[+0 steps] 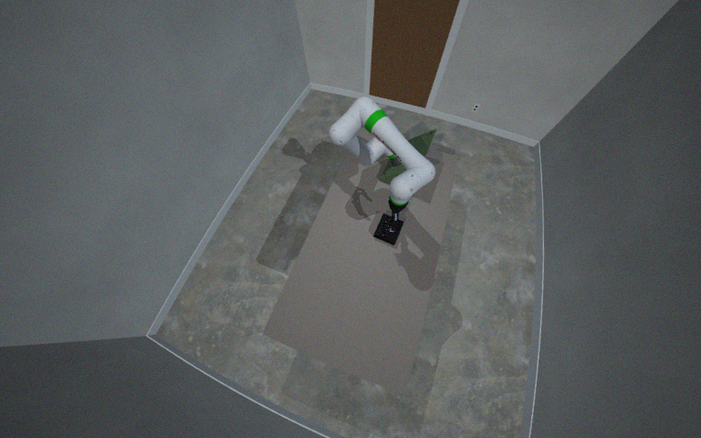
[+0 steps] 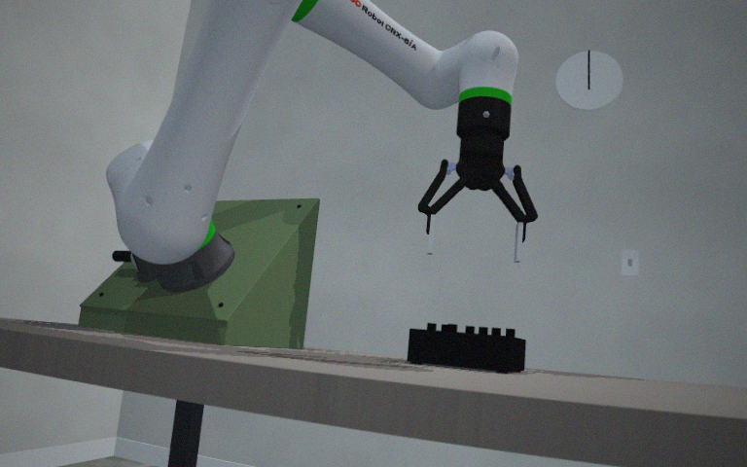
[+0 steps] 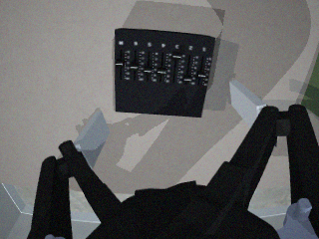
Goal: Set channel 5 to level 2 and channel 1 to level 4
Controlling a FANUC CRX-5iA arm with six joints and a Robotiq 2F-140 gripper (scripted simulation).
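Overhead, tool [image 2: 472, 247] gapes above desk [image 2: 466, 347] on tan table [image 2: 341, 385].

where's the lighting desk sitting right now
In the exterior view the lighting desk stands on the table, right of the green pedestal, almost directly below the open, empty end effector hovering well above it.

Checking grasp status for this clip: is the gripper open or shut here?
Open. The gripper hangs above the lighting desk, its fingers spread wide with nothing between them.
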